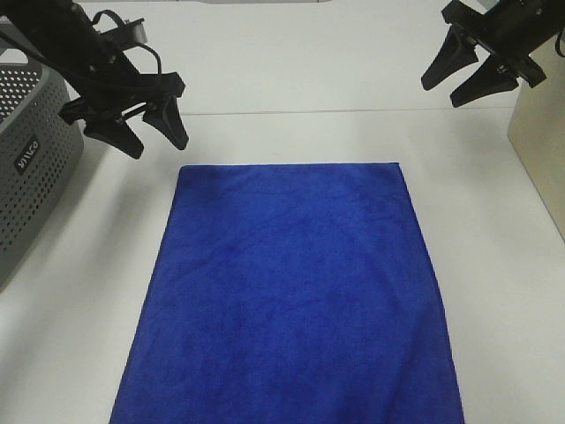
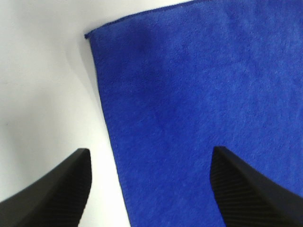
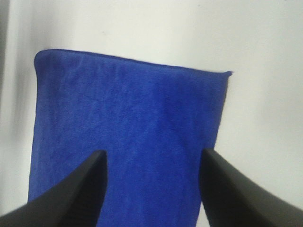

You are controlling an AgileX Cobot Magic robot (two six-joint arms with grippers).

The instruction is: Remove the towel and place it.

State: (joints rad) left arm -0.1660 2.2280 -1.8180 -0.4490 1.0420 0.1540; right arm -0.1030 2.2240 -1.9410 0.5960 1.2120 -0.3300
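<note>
White tabletop: matte and plain, filling the high view.
Royal-blue plush rectangular towel: spread flat on the tabletop from the centre down to 6 o'clock, its near edge cut off by the frame; no gripper touches it.
Grey perforated plastic basket: at 9 o'clock, apart from the towel's left edge.
Beige flat-sided box: at 3 o'clock, apart from the towel.
Left arm: black, reaching in from 10 o'clock and slanting downward.
Left gripper: fingers pointing down, raised near the towel's far-left corner; jaws spread wide, nothing between them.
Right arm: black, entering at 1 o'clock, held high.
Right gripper: fingers angled down toward the towel's far edge, well apart from it; jaws spread wide, empty.
</note>
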